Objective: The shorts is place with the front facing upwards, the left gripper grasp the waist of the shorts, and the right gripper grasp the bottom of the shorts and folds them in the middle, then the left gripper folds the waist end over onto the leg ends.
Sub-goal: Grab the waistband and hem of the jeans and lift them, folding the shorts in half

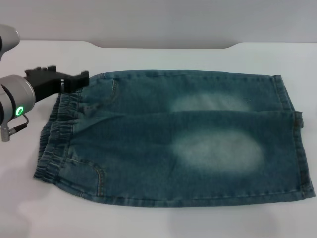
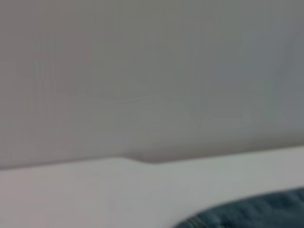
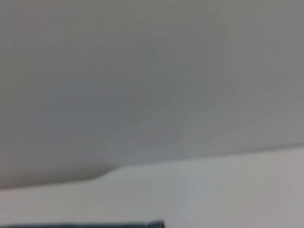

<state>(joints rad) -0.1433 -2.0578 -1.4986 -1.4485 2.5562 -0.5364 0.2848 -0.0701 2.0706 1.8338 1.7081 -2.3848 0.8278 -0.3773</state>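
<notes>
The shorts (image 1: 173, 139) are shown in the head view spread flat on a white table (image 1: 148, 223), folded lengthwise so that one leg lies over the other. The waist (image 1: 57, 134) forms the end toward the robot's left, and the leg ends (image 1: 294, 144) form the end toward its right. Two pale faded patches are seen near the middle of the denim, and a stitched pocket seam is visible near the waist on the near side.

The left gripper (image 1: 81, 78) is seen only in the head view, at the far corner of the waist, on a silver arm with a green light (image 1: 20, 110). Its black fingers reach the edge of the fabric there; no cloth is pinched between them, since the tips are well above the dark denim, but their spread is not resolved.

The right gripper is not seen in any view.

The left wrist view shows no fingers: only a grey wall (image 2: 142, 71), the table's far edge, and a curved corner of the shorts (image 2: 256, 211) low in the picture. The right wrist view gives the same wall and table, with a thin strip of denim (image 3: 95, 225) at the picture's lower border, possibly a hem. No containers are present in any view.
</notes>
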